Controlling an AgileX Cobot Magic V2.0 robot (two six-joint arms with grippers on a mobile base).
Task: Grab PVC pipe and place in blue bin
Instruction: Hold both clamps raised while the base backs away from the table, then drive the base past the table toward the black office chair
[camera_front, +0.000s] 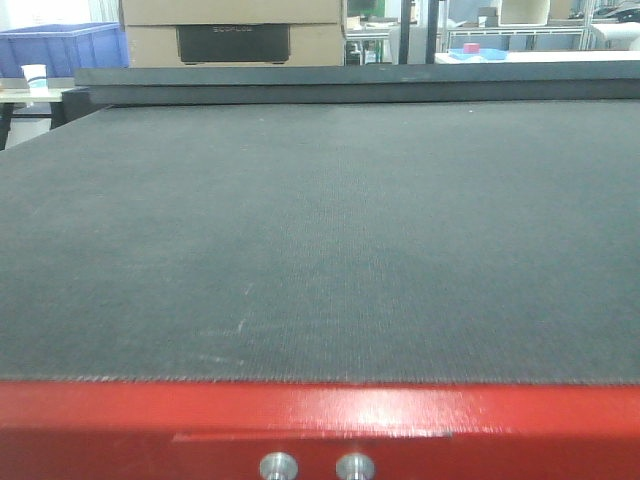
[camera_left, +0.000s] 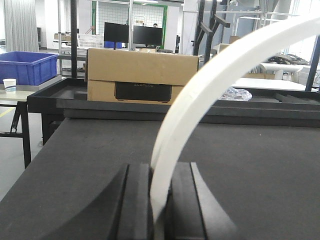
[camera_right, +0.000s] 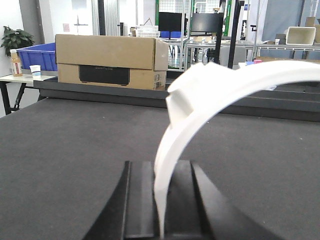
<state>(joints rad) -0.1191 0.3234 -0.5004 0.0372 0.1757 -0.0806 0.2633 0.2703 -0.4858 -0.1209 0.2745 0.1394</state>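
A white curved cable of my own wrist passes in front of the black fingers of my left gripper (camera_left: 161, 167) and arcs up to the right; the jaws hold nothing. In the right wrist view another white curved cable (camera_right: 225, 90) with a blocky fitting (camera_right: 182, 100) on it passes the same way in front of my right gripper (camera_right: 166, 165), which holds nothing. Whether both are one piece I cannot tell. The blue bin (camera_front: 60, 45) (camera_left: 27, 67) (camera_right: 37, 55) sits on a side table at the far left. Neither arm shows in the front view.
A dark mat-covered table (camera_front: 320, 250) with a red front edge (camera_front: 320, 420) fills the front view. A cardboard box (camera_front: 235, 30) (camera_left: 140, 75) (camera_right: 110, 60) stands behind its raised far rim. A paper cup (camera_front: 34, 76) stands beside the bin.
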